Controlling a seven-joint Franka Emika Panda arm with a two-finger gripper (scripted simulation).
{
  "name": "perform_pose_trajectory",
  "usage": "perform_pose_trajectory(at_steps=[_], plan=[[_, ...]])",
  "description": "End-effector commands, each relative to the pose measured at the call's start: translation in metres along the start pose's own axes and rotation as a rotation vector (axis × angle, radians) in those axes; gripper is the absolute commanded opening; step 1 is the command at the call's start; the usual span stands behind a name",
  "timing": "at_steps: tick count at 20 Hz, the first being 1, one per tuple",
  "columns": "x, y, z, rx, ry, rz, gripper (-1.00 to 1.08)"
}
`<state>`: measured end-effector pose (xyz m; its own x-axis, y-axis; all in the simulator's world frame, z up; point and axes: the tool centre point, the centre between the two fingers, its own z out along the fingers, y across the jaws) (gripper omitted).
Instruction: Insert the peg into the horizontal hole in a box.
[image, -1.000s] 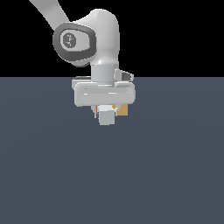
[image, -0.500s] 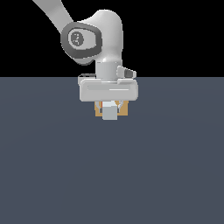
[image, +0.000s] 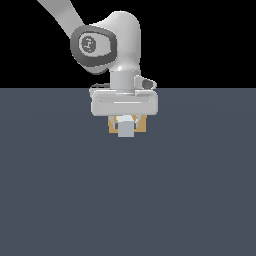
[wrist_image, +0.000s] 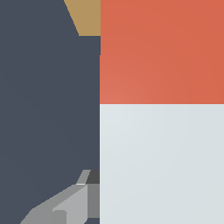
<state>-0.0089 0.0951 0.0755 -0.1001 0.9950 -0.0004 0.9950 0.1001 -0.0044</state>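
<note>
Since the earlier frames the arm has swung toward the exterior view's right, and the peg (image: 126, 129) now sits centred in front of the box (image: 142, 125) instead of off to one side. Only its pale end shows there, end-on twd the camera, w/ tan box edges peeking out on both sides behind it. That squares w/ the peg being held level, red half leading, so it can go straight into the horizontal hole, which is hidden behind the peg. Claw (image: 126, 122) is clamped on the peg, just under the wide palm block. In the wrist view the peg (wrist_image: 162, 109) fills most of the frame, red half twd the box corner (wrist_image: 87, 15), one finger (wrist_image: 72, 205) beside the pale half. Dark desk (image: 60, 190) lies below. Probably at or just into the hole; can't tell how deep.
</note>
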Motion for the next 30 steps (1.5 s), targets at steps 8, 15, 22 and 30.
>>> perform_pose_trajectory(at_steps=[8, 15, 22, 30], plan=[[0.001, 0.003, -0.005, -0.008, 0.002, -0.003, -1.0], [0.011, 0.001, -0.002, -0.004, 0.001, -0.003, -1.0], [0.058, 0.0, -0.004, -0.006, 0.002, -0.003, -1.0], [0.096, 0.001, -0.005, -0.008, 0.002, -0.003, -1.0]])
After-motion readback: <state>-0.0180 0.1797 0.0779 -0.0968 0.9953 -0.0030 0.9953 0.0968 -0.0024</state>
